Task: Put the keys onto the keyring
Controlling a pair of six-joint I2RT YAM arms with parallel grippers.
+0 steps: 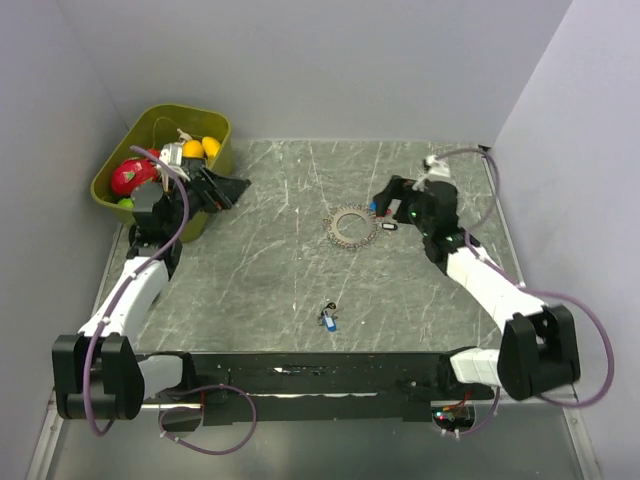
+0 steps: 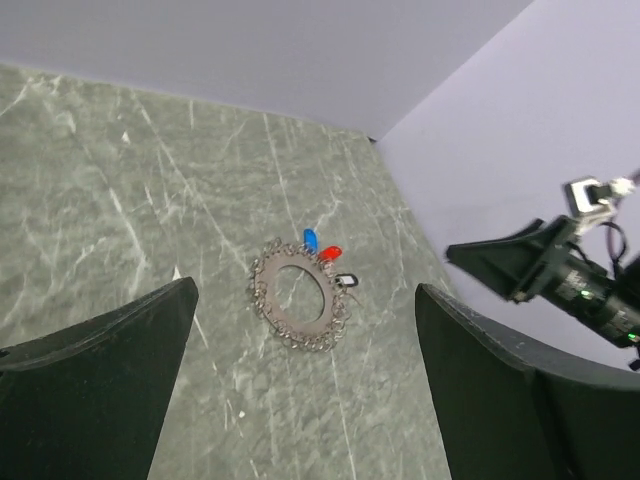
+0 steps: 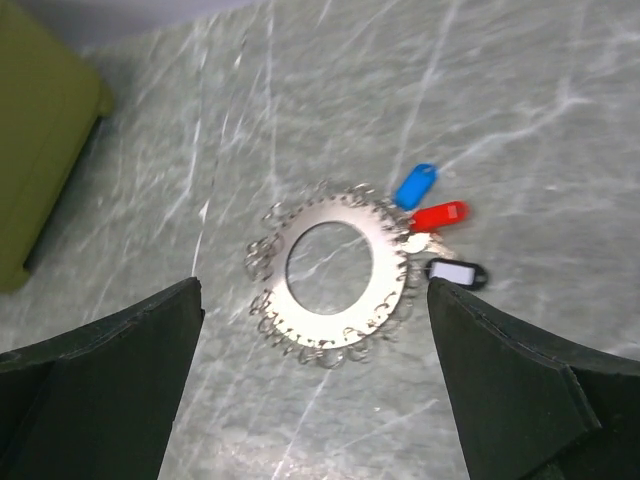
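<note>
Grey-green marbled tabletop [image 1: 270, 270]; plain lavender walls [image 1: 330, 60] on three sides.

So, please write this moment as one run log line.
left fingers: open, empty | right fingers: open, empty, near keyring | keyring: flat, three coloured keys beside it | lone blue key: loose, apart
</note>
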